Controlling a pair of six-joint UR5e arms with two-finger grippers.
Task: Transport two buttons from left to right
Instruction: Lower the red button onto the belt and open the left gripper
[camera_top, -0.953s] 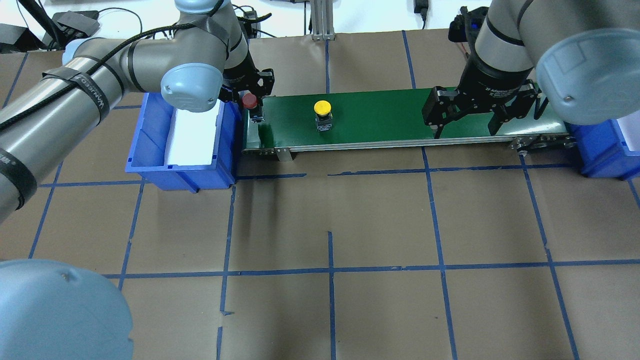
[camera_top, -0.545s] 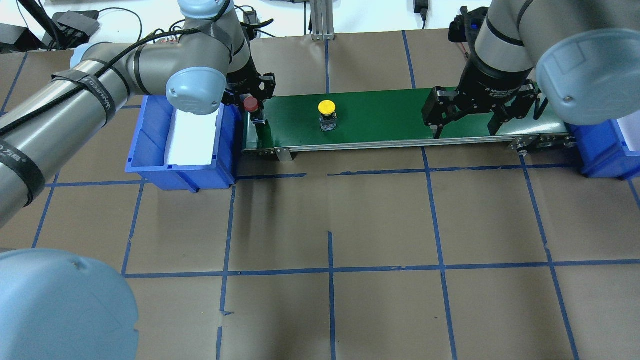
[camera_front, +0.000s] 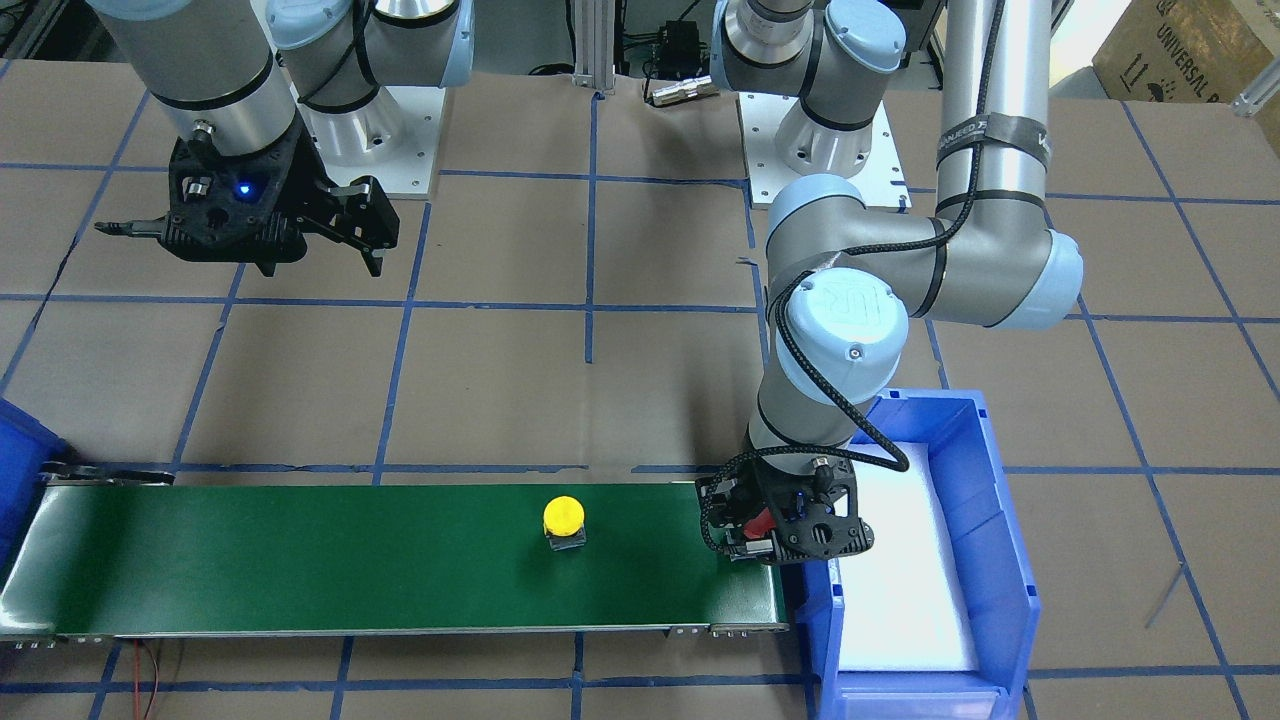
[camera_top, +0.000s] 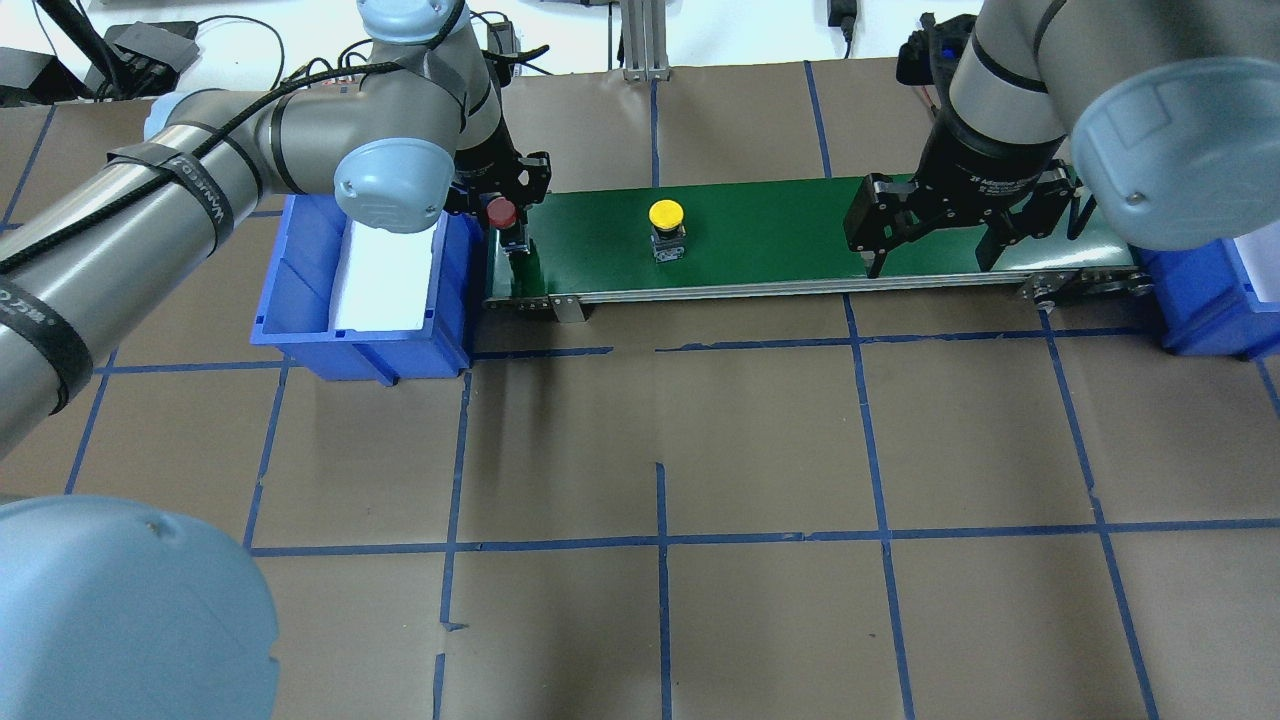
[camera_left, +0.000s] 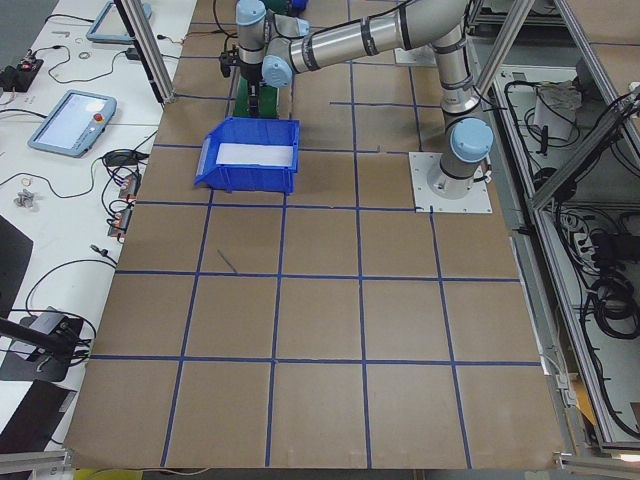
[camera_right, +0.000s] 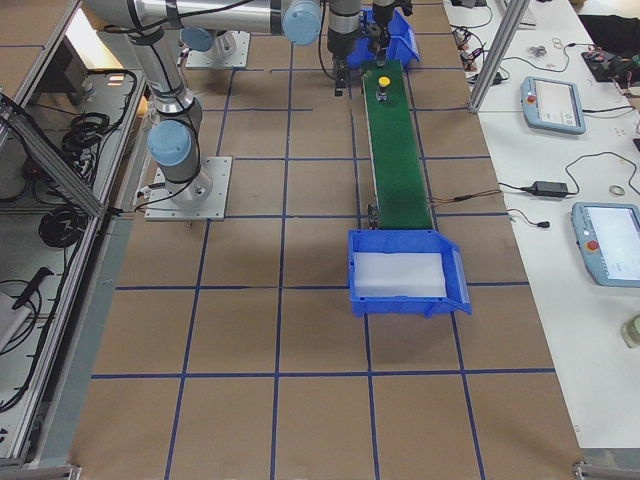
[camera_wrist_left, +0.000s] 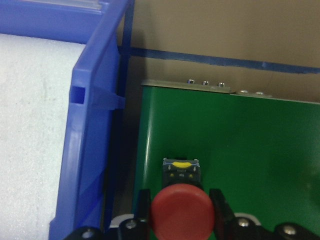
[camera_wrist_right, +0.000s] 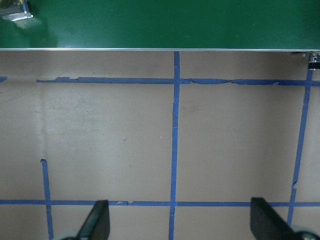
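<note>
Our left end effector (camera_top: 507, 218) is clamped on the red-capped button (camera_wrist_left: 183, 216) at the left end of the green conveyor belt (camera_top: 780, 240), just beside the blue bin (camera_top: 300, 285). The yellow-capped button (camera_top: 666, 214) stands on the belt, farther right. Our right end effector (camera_top: 932, 262) hangs above the bench (camera_top: 700, 450), fingers apart, near the belt's right end.
</note>
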